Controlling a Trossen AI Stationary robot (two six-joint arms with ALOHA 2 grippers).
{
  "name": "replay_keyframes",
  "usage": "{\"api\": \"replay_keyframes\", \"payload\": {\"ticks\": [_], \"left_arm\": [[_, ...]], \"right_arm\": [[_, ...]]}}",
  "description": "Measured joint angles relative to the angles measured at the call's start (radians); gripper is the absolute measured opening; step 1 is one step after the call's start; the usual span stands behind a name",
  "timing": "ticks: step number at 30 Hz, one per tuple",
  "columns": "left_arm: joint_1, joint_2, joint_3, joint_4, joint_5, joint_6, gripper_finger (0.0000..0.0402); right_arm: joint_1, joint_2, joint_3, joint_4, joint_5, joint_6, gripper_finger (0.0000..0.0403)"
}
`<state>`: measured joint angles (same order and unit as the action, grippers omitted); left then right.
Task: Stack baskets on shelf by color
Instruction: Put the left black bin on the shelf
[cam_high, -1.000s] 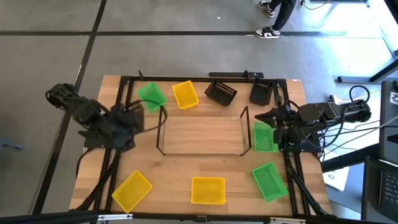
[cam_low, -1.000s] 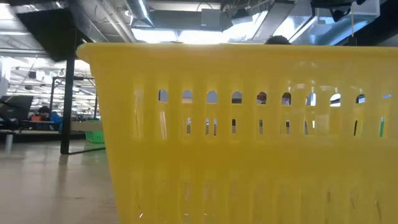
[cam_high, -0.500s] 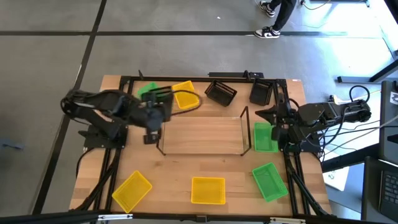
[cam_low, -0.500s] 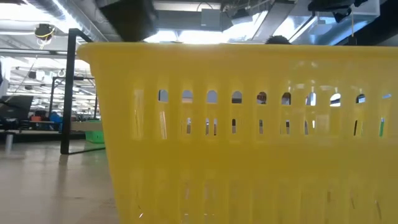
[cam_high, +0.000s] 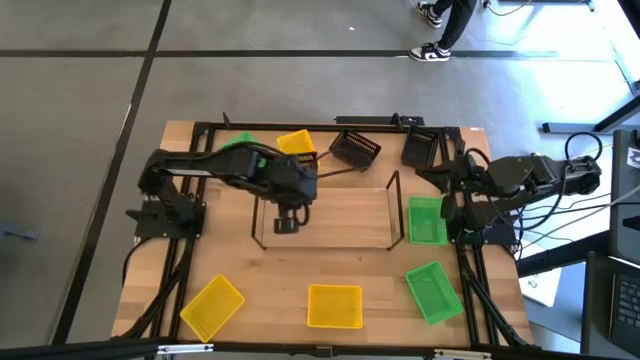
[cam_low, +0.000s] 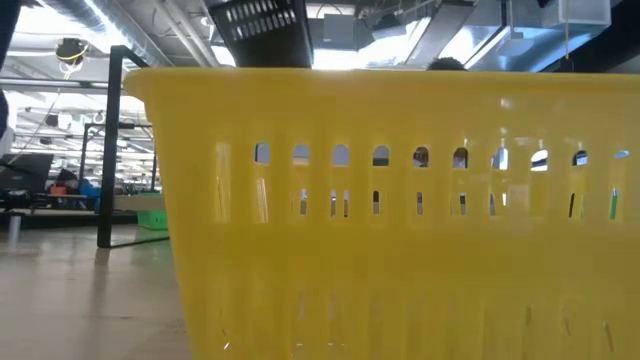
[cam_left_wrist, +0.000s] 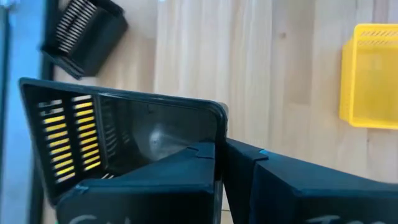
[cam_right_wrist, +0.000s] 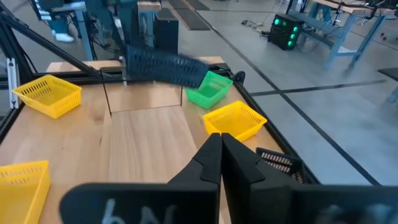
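Left end effector (cam_high: 285, 222) clamps black basket (cam_left_wrist: 124, 143) above shelf (cam_high: 325, 240), arm outstretched | right end effector (cam_right_wrist: 219, 146) closed, waiting

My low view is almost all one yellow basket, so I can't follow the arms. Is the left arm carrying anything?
Observer: Yes. The left gripper has its jaws shut on a black basket, held in the air.
Operator: Where over the table?
Observer: Above the shelf, toward its left end in the high view.
Operator: And the right arm?
Observer: The right gripper hangs at the table's right edge with its jaws shut and empty, beside a green basket.
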<state>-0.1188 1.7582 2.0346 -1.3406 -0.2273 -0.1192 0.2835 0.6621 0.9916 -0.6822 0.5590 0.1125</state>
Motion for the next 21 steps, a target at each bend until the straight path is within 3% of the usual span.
{"api": "replay_keyframes", "payload": {"ticks": [7,12,21], "left_arm": [[0.024,0.057,0.000,0.006,0.089,-0.010,0.0000],[0.025,0.070,-0.007,-0.021,0.092,-0.040,0.0000],[-0.027,0.072,-0.177,0.028,0.092,-0.113,0.0000]], "right_arm": [[-0.013,0.070,0.134,-0.119,-0.003,0.009,0.0006],[-0.015,0.115,0.193,-0.155,-0.041,0.012,0.0006],[-0.015,0.151,0.228,-0.161,-0.119,-0.019,0.0006]]}}
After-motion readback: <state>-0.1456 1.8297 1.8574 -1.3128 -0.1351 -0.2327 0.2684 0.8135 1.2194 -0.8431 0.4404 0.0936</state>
